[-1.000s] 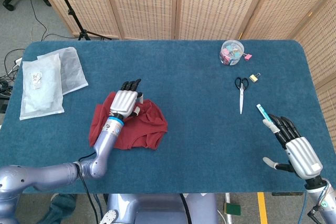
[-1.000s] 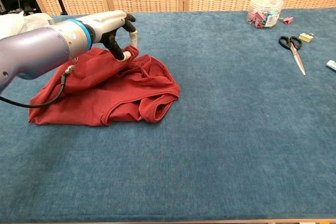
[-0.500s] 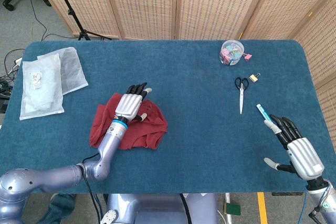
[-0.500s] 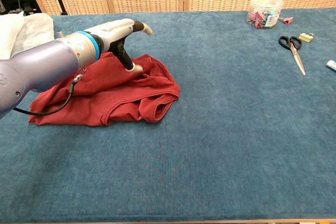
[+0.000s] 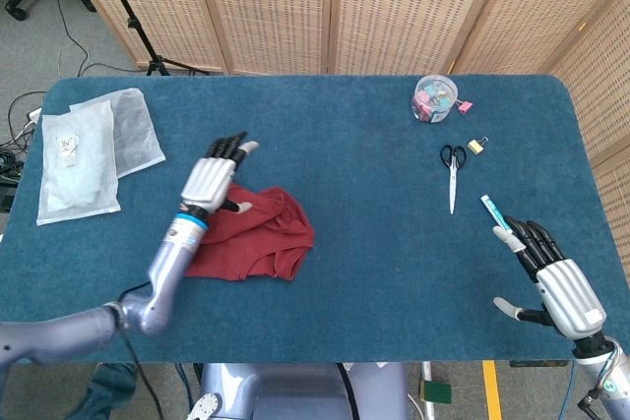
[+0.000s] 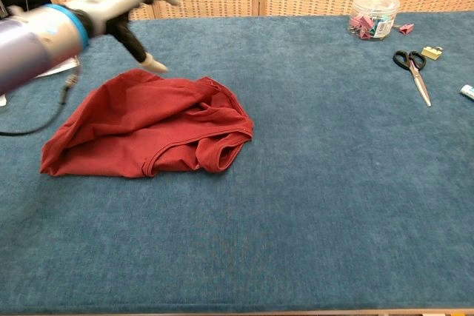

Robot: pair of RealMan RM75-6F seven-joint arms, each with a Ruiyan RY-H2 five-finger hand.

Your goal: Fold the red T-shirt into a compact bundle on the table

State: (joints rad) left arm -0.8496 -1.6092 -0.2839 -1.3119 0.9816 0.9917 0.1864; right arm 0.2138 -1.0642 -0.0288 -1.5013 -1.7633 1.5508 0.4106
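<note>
**A:** Where did the shirt sit when you looked?

**B:** The red T-shirt point(image 6: 152, 129) lay crumpled in a loose heap on the blue table point(image 5: 354, 243), left of centre. From my head camera part of it was hidden under my own forearm; the chest camera showed the whole heap, with its folded, ridged edge on the side toward 3 o'clock.

**A:** And your left hand?

**B:** My left hand point(image 5: 208, 185) was above the cloth's 10 o'clock edge, fingers spread and holding nothing. In the chest camera I could see a gap between the thumb tip and the fabric, which the head camera did not make plain.

**A:** The right one?

**B:** My right hand point(image 5: 556, 279) was well apart from the shirt, at the table's 4 o'clock corner, fingers apart and empty. Only the head camera caught it; the chest camera did not.

**A:** Anything else on the table?

**B:** A pair of scissors point(image 5: 452, 169) and a clear tub of clips point(image 5: 434, 98) lay toward 2 o'clock, with a small pen-like stick point(image 5: 493, 211) just beyond my right fingertips. Two white plastic bags point(image 5: 89, 150) lay at 10 o'clock, shown fully only from the head camera.
</note>
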